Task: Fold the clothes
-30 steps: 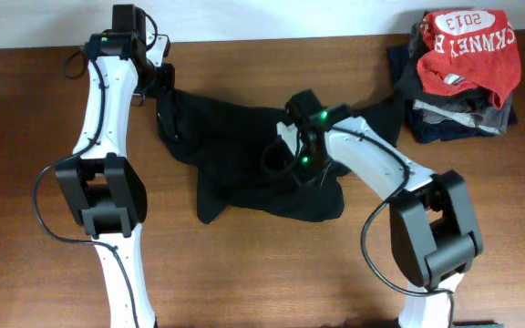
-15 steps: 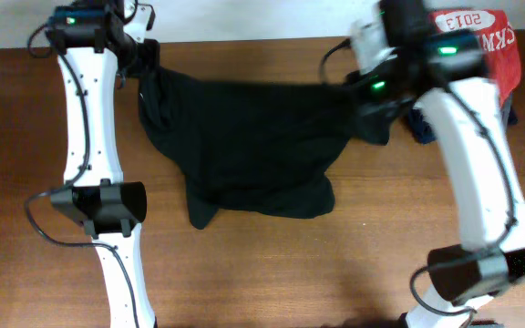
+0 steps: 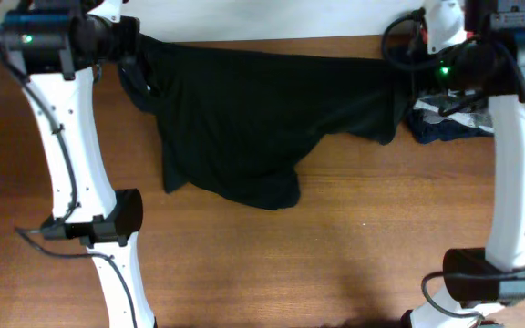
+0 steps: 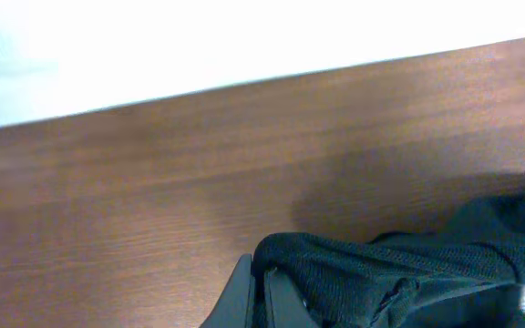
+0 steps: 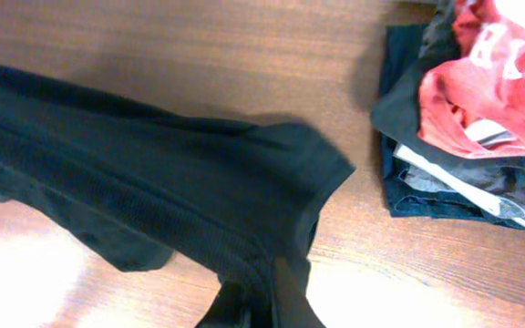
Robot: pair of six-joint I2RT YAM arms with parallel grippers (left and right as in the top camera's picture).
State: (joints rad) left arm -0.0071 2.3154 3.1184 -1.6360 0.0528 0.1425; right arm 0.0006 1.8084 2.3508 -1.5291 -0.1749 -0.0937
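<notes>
The left gripper (image 4: 261,288) and right gripper (image 5: 262,293) each clamp the large black soft-fabric T-shirt (image 3: 262,118), stretched along the bench's far edge; I'd lower it evenly and taut, clear of the red-topped stack of folded garments (image 5: 481,109) at the far right corner

One black T-shirt (image 3: 244,118), one red shirt (image 5: 499,73), one folded stack (image 5: 445,196) — two arms: left arm (image 3: 59,137), right arm (image 3: 518,155).

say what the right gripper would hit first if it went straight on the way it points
Probably the black shirt that the right gripper holds, then the table; the clothes pile sits off to the side.
</notes>
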